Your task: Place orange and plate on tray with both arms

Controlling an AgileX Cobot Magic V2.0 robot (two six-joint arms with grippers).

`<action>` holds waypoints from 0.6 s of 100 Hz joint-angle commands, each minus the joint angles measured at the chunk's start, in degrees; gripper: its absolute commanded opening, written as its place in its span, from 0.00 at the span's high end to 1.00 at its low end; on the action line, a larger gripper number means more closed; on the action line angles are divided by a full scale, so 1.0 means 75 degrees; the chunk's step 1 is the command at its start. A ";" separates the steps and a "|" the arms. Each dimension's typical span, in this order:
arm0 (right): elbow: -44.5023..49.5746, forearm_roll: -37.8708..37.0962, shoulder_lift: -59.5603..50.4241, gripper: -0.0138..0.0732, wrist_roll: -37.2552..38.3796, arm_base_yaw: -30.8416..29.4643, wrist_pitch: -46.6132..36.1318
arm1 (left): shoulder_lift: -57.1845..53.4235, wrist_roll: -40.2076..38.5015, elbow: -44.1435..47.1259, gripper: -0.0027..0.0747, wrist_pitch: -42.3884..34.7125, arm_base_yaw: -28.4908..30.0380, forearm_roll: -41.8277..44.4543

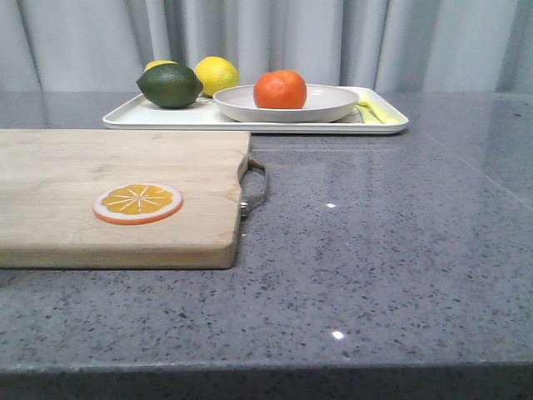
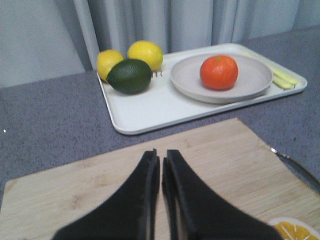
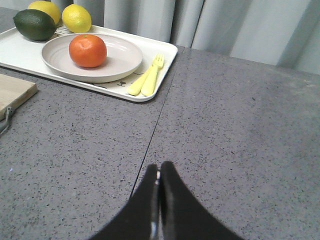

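Note:
The orange (image 1: 281,89) sits in the off-white plate (image 1: 333,108), and the plate rests on the white tray (image 1: 166,119) at the back of the table. They also show in the left wrist view as orange (image 2: 219,72), plate (image 2: 255,82) and tray (image 2: 150,107), and in the right wrist view as orange (image 3: 88,50), plate (image 3: 122,57) and tray (image 3: 20,50). My left gripper (image 2: 161,156) is shut and empty above the wooden board. My right gripper (image 3: 159,170) is shut and empty over the grey table, well short of the tray. Neither gripper shows in the front view.
A dark green avocado (image 1: 170,85) and two lemons (image 1: 216,75) lie on the tray's left part, yellow cutlery (image 3: 147,80) on its right edge. A wooden cutting board (image 1: 83,167) with a metal handle (image 1: 256,190) and an orange slice disc (image 1: 137,202) lies front left.

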 commanded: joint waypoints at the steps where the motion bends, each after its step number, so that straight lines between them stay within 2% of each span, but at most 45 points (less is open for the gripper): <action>1: -0.0174 -0.0028 0.0014 0.92 -0.0085 -0.0050 -0.0608 | -0.0562 -0.0051 -0.0204 0.99 -0.0429 -0.0005 0.0004; 25: 0.0056 -0.0202 -0.0762 0.92 -0.0346 -0.0042 -0.1354 | -0.2102 -0.0051 0.0385 0.99 -0.0429 -0.0005 0.0004; 60: 0.1184 -0.0202 -0.2103 0.92 -0.0346 -0.0042 -0.1337 | -0.4225 -0.0051 0.1688 0.99 -0.0275 -0.0005 0.0004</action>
